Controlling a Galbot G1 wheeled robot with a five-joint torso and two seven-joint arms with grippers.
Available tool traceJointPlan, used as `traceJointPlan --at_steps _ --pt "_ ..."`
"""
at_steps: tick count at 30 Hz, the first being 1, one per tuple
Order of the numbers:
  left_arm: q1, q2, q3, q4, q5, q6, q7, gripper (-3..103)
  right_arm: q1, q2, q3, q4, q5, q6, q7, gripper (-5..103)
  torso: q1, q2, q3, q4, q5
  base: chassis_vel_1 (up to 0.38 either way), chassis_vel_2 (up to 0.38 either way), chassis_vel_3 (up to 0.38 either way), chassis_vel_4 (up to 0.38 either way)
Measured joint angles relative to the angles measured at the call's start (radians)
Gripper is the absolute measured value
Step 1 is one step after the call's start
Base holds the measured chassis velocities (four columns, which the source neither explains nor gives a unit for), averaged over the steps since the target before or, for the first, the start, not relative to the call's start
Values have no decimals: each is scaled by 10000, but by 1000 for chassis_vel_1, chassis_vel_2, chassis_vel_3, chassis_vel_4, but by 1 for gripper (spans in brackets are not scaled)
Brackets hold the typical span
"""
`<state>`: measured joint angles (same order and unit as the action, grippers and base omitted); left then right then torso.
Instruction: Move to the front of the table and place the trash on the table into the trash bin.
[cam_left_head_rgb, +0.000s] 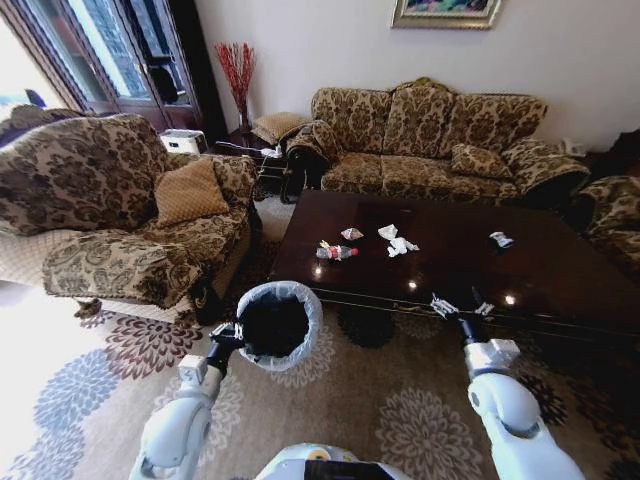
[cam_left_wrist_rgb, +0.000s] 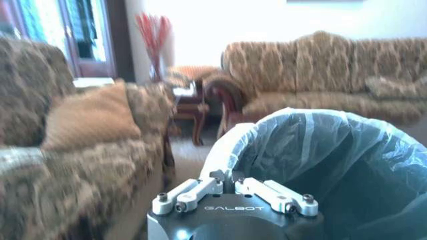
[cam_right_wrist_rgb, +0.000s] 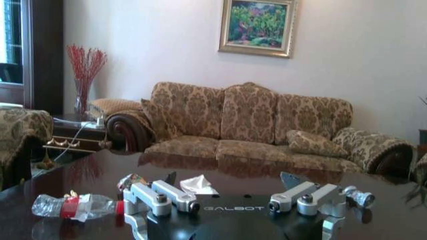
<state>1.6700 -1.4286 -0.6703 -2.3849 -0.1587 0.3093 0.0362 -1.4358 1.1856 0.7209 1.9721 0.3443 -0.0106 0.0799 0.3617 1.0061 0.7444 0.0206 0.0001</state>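
Note:
The dark brown table (cam_left_head_rgb: 560, 265) carries the trash: a crushed clear bottle (cam_left_head_rgb: 336, 252) with a red label, a small wrapper (cam_left_head_rgb: 352, 233), crumpled white tissues (cam_left_head_rgb: 397, 242) and another wrapper (cam_left_head_rgb: 501, 239). My right gripper (cam_left_head_rgb: 460, 303) hovers open at the table's front edge, short of the trash. In the right wrist view that gripper (cam_right_wrist_rgb: 230, 181) has the bottle (cam_right_wrist_rgb: 73, 206) and a tissue (cam_right_wrist_rgb: 199, 185) lying beyond it. My left gripper (cam_left_head_rgb: 230, 336) is shut on the rim of the bag-lined trash bin (cam_left_head_rgb: 278, 322), off the table's front-left corner. The left wrist view shows the gripper (cam_left_wrist_rgb: 229, 177) pinching the bin's bag (cam_left_wrist_rgb: 320, 155).
A patterned armchair (cam_left_head_rgb: 110, 210) with a tan cushion stands left of the bin. A long sofa (cam_left_head_rgb: 430, 140) runs behind the table, and another seat (cam_left_head_rgb: 612, 215) is at the right. Floral carpet (cam_left_head_rgb: 400, 400) lies open between me and the table.

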Motion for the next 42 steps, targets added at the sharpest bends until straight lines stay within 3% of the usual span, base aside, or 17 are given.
traceJointPlan --at_steps 7,16,27,42 --pt "228 -223 -4 -899 438 -504 -490 3 -569 66 406 805 47 13 -297 100 0 0 -1 0 -2 0 0 0 0" --pt "209 -162 26 -1087 114 -653 -1040 3 -1022 396 422 1520 -41 294 -513 100 -1 0 -1 -1 0 0 0 0 0" --pt "48 -274 123 -970 143 -765 -869 3 -1002 656 162 1516 -490 170 -651 100 -3 1 -1 -2 -1 -94 94 90 -85" --pt "-21 -300 176 -804 181 -806 -764 3 -966 726 90 1401 -405 128 -1160 100 10 -5 4 -2 0 -125 198 190 -117"
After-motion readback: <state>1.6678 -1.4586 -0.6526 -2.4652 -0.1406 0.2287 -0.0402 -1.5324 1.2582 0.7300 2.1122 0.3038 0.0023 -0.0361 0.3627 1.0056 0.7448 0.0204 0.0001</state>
